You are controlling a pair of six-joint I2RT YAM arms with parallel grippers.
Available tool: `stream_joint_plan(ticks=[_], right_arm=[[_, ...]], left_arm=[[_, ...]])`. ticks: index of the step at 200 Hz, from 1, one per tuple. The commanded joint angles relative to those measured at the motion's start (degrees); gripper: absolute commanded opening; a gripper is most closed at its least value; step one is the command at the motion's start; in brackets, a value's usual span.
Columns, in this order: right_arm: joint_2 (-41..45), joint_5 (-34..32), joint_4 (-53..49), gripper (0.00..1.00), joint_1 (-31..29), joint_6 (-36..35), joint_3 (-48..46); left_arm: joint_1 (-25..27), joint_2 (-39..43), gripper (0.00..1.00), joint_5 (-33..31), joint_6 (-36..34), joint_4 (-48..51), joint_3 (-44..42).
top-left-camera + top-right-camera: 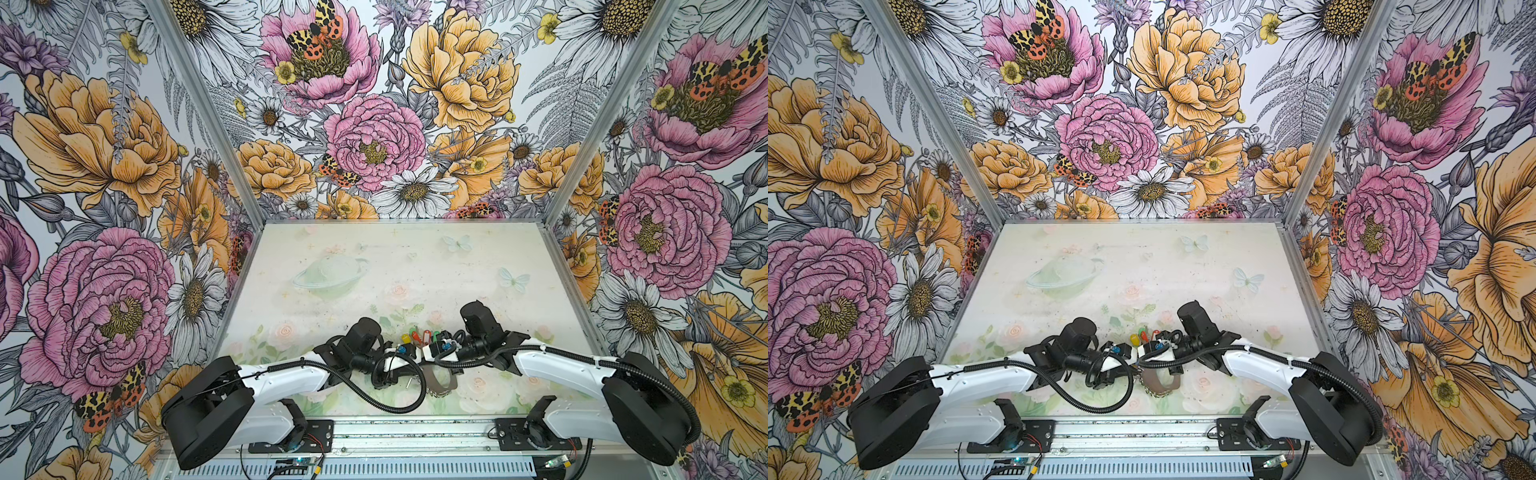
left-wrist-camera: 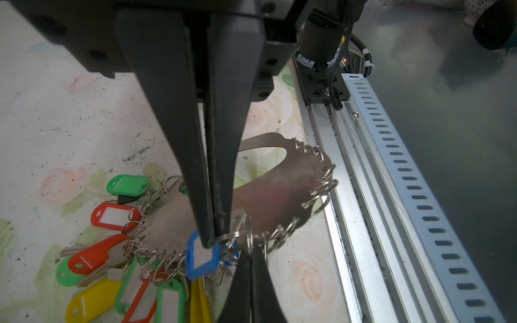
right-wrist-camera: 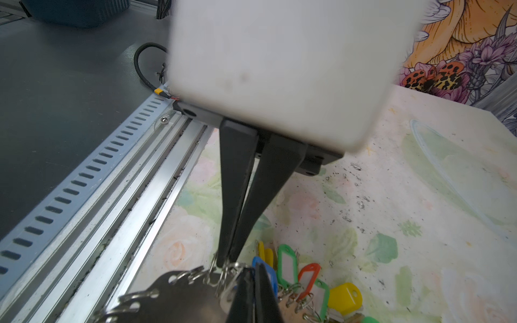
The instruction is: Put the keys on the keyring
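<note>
The keyring (image 2: 279, 190), a flat grey oval band fringed with small silver rings, lies near the table's front edge; a part of it shows in both top views (image 1: 441, 384) (image 1: 1160, 384). Several keys hang along one side: green (image 2: 127, 184), red (image 2: 114, 216), yellow (image 2: 89, 303), blue (image 2: 200, 260). My left gripper (image 2: 251, 250) is shut on a small silver ring at the band's edge. My right gripper (image 3: 253, 270) is shut at the top edge of the blue key (image 3: 270, 275), a finger's width from the left gripper (image 3: 225, 261). Both wrists hide the fingertips from above.
The aluminium front rail (image 2: 349, 195) (image 3: 126, 209) runs right beside the keyring. An arm base (image 2: 321, 70) is bolted to it. A bare metal key blade (image 2: 70, 250) lies among the tags. Flowered walls (image 1: 104, 249) enclose the table on three sides.
</note>
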State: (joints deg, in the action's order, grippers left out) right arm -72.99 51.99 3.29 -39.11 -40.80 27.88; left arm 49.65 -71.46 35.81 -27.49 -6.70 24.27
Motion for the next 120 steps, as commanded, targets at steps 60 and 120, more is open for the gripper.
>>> stream_joint_plan(ticks=[60, 120], right_arm=[[1.0, 3.1, -0.9, 0.15, -0.9, 0.1, 0.1], [0.2, 3.9, 3.1, 0.17, -1.0, 2.3, -0.4]], left_arm=[[-0.3, 2.2, 0.00, 0.0, -0.5, -3.8, 0.3], [-0.3, 1.7, 0.00, 0.4, -0.4, -3.8, 0.6]])
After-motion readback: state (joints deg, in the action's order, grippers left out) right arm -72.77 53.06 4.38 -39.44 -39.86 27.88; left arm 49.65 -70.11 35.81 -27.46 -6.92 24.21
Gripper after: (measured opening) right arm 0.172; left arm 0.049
